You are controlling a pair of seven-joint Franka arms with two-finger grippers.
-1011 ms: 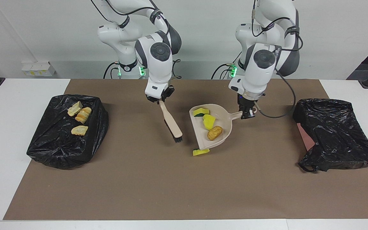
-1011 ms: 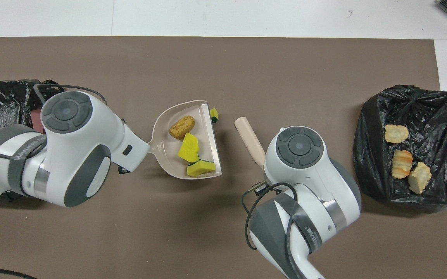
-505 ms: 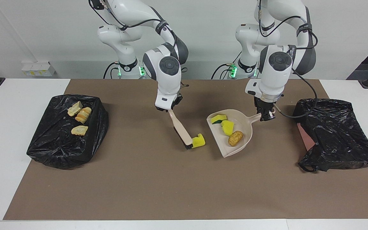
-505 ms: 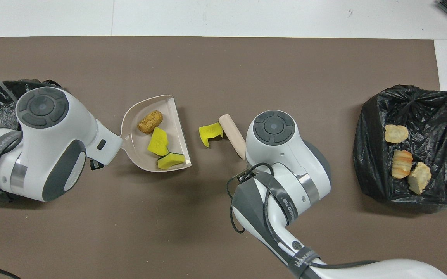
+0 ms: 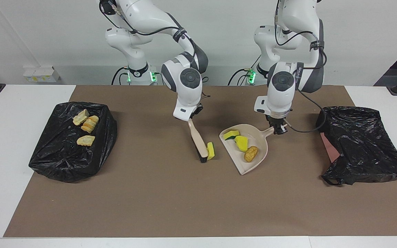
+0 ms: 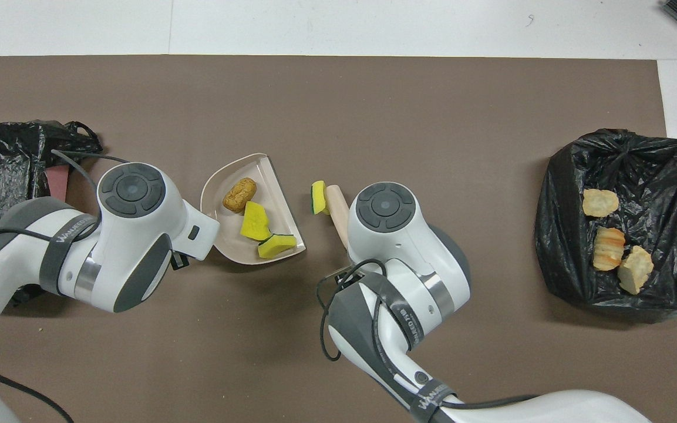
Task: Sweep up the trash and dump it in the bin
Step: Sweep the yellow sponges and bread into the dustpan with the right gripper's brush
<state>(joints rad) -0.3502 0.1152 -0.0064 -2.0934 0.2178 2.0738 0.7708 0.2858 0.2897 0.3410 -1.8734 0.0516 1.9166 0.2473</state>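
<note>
1. The right gripper [image 5: 192, 119] is pinching the handle of the brush [image 5: 198, 142], whose bristles are touching a yellow-green sponge piece [image 5: 211, 150] on the brown mat [image 5: 170, 199].
2. The left gripper [image 5: 277, 127] is pinching the handle of the dustpan [image 5: 261, 151], just beside that sponge piece, toward the left arm's end.
3. Two yellow-green pieces [image 5: 241, 142] and an orange-brown lump [image 5: 251, 154] are lying in the pan.
4. Pale yellow chunks [image 5: 85, 124] are sitting on the black bag [image 5: 64, 158] at the right arm's end; another black bag [image 5: 363, 144] is lying at the left arm's end.
</note>
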